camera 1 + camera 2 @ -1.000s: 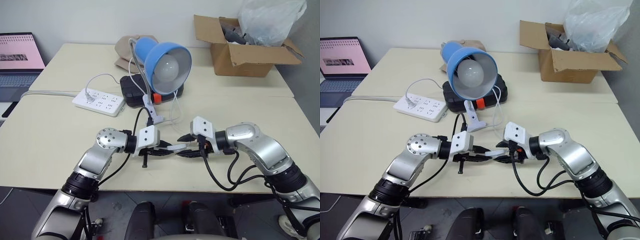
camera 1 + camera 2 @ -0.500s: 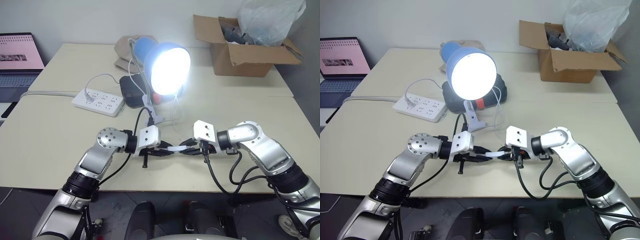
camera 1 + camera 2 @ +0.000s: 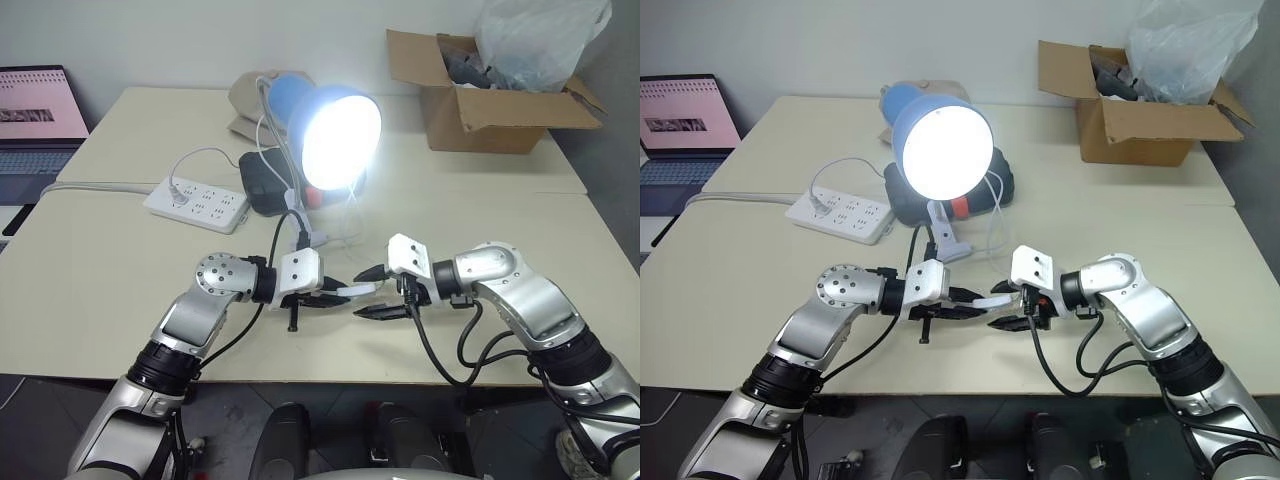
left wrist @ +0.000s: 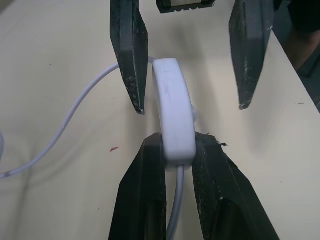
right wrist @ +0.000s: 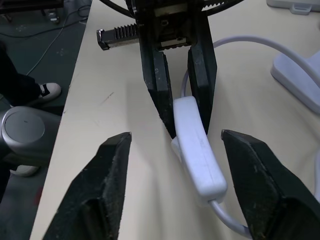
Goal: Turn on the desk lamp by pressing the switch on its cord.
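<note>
Left claw [image 3: 340, 297] grips the switch [image 4: 173, 112] above the surface [image 3: 100, 290]; right claw [image 3: 378, 292] stands open around its free end, touching nothing. Behind, the desk lamp [image 3: 335, 135] glows: the task looks done.

Two benches [image 3: 120, 260] are standing pushed together. One lamp [image 3: 335, 135] is shining, with one cord [image 4: 75, 112] and one switch [image 4: 174, 115]. One power strip [image 3: 198, 203] is lying there, and one black case [image 3: 262, 185] is sitting behind the lamp. One cardboard box [image 3: 495, 105] is holding one plastic bag [image 3: 540, 40]. One laptop [image 3: 38, 125] is showing at the far left edge. Two tools are meeting at the switch, the left tool [image 3: 338, 297] and the right tool [image 3: 372, 291].
</note>
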